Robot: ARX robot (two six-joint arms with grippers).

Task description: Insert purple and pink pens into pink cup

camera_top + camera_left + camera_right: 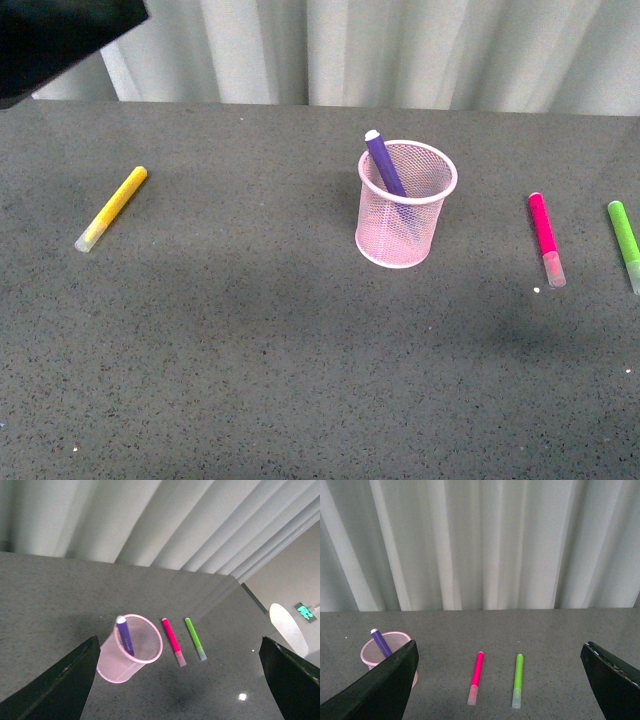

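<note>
**Front view and both wrists: purple pen in cup, pink pen on the table**

Front view. Shows the pink cup (pixel 385 238) upright near the middle of the grey table (pixel 250 350). Finds the purple pen (pixel 383 163) already inside, leaning against the rim, top end poking out. Places the pink pen (pixel 544 232) flat on the table to the right of the cup, apart from it, clear cap toward the camera. Puts the green pen (pixel 625 240) further right at the frame edge and the yellow pen (pixel 113 207) far left. Catches a dark shape (pixel 60 35) in the upper left corner; cannot tell what.

Left wrist view. Looks down past the left gripper (pixel 178 640), fingers (pixel 60 680) spread wide, holding nothing, above the table. Frames cup with purple pen, then pink pen and green pen side by side, roughly parallel.

Right wrist view. Shows the right gripper (pixel 500 644) spread wide too, empty. Frames pink and green pens between the fingers (pixel 375 685), cup partly hidden behind one finger, pale curtain (pixel 495 540) behind.
</note>
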